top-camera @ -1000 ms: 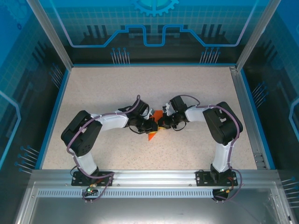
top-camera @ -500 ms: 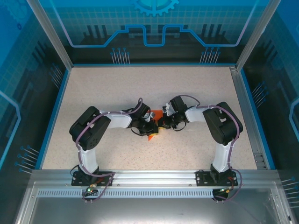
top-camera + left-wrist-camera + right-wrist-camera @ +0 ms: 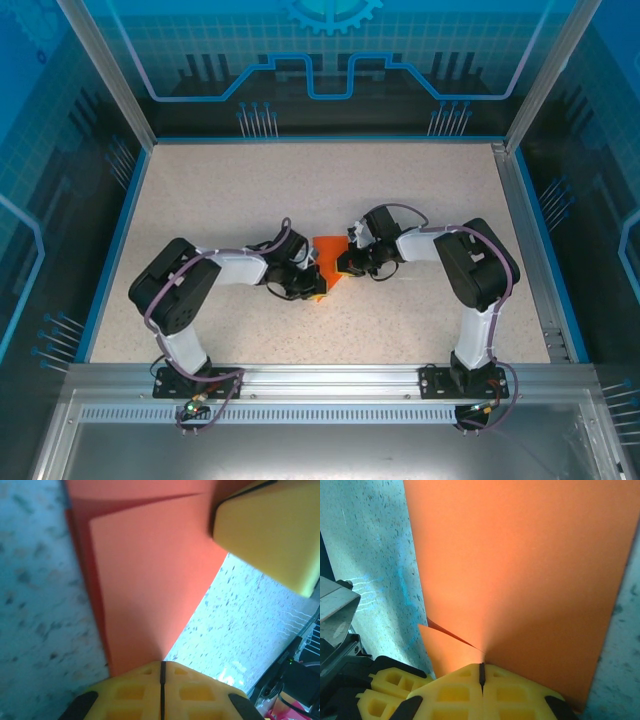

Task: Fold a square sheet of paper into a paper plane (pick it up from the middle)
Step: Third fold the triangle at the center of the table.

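Observation:
The square sheet of paper (image 3: pixel 325 249) is bright orange and folded into a smaller creased shape, and it sits at the table's middle between my two grippers. My left gripper (image 3: pixel 309 287) is shut on its near-left end. In the left wrist view the paper (image 3: pixel 150 580) narrows into the closed yellow tips of the left gripper (image 3: pixel 161 664), and a finger of the right gripper (image 3: pixel 265 530) shows at the top right. My right gripper (image 3: pixel 344 265) is shut on the sheet's right side. In the right wrist view a crease of the paper (image 3: pixel 520 570) runs into the seam of the right gripper (image 3: pixel 481 666).
The speckled beige table (image 3: pixel 230 190) has a blue rim and aluminium posts (image 3: pixel 105 70) at its back corners. A metal rail (image 3: pixel 330 380) holding both arm bases runs along the near edge. Both forearms lie low, meeting at the centre.
The left arm's elbow swung right, then back left, and its gripper turned and shifted slightly left. More of the orange paper now shows flat between the grippers. The right arm stayed still.

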